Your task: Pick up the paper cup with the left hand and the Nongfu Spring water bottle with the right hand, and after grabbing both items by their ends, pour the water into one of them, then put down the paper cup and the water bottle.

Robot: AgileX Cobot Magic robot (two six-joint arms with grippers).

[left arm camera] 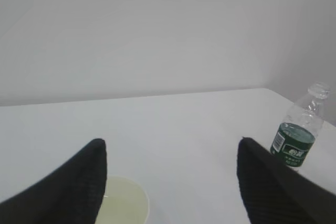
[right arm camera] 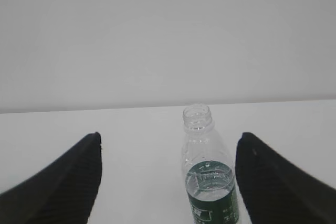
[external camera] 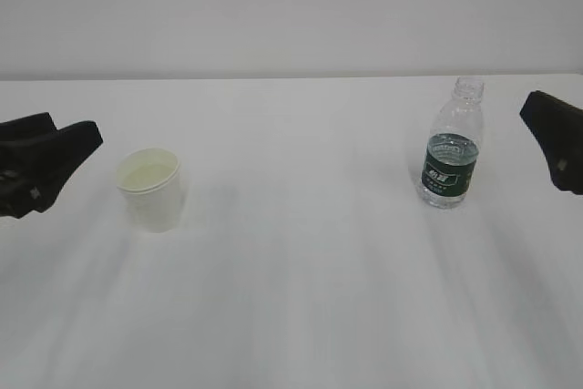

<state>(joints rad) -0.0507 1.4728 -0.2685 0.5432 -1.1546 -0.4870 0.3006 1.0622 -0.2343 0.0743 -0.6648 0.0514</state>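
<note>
Exterior view: water bottle [external camera: 450, 159] wears green label; writing unreadable

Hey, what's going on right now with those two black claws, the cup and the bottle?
Left hand open, beside paper cup, not touching. Right hand open, water bottle beyond its fingers, ungripped. Both upright on table. Nothing in the way.

Exterior view: front-on, slanted down from about chest height over the white table [external camera: 291, 316], facing the pale wall.

Left wrist view: low, close behind its pincer, looking across the small white paper cup [left arm camera: 126, 203] toward the clear ribbed green-labelled plastic bottle [left arm camera: 299, 135].

Right wrist view: low, close on that bottle [right arm camera: 207, 177], which all three views share.
</note>
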